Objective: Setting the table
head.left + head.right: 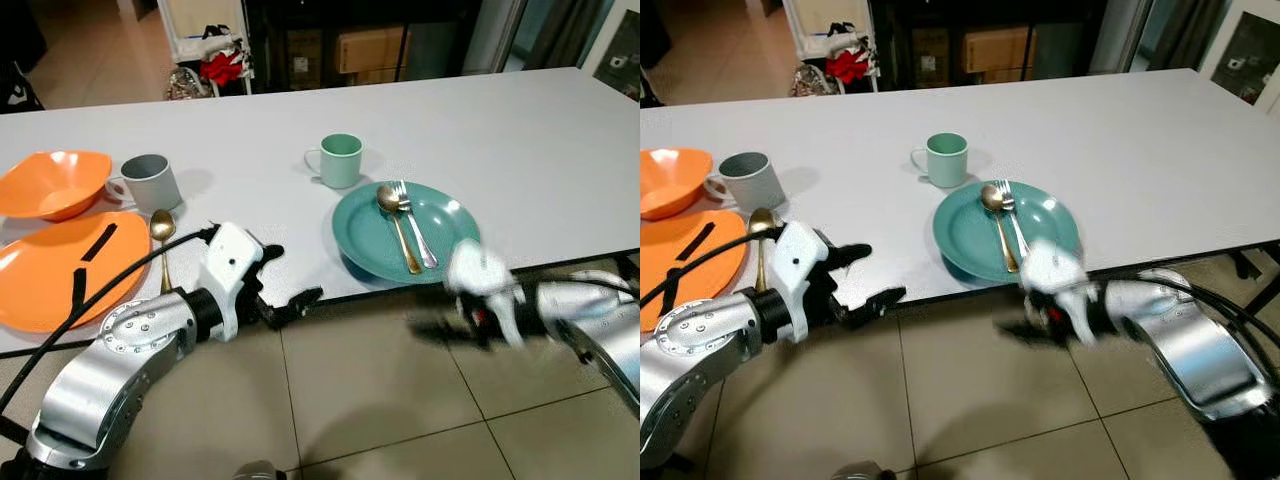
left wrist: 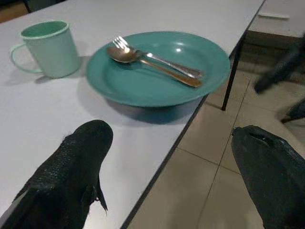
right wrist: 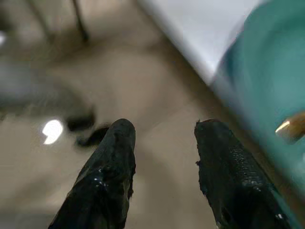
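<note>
A teal plate (image 1: 440,222) lies near the table's front edge with a gold spoon (image 1: 398,226) and a silver fork (image 1: 413,222) on it. Behind it stands a mint cup (image 1: 340,160). My left gripper (image 1: 290,275) hovers open and holding nothing at the table's front edge, left of the teal plate (image 2: 157,81). My right gripper (image 3: 164,138) is blurred, open and holding nothing, beyond the table edge just in front of the plate, over the floor. At the left are an orange plate (image 1: 40,280) with black strips on it, an orange bowl (image 1: 50,182), a grey cup (image 1: 152,182) and a second gold spoon (image 1: 163,240).
The white table (image 1: 520,130) runs wide to the right and back. Tiled floor (image 1: 380,400) lies in front of it. A table leg (image 2: 232,76) stands well to the right of the plate. Dark shelving and a white rack with red cloth (image 1: 222,62) are behind the table.
</note>
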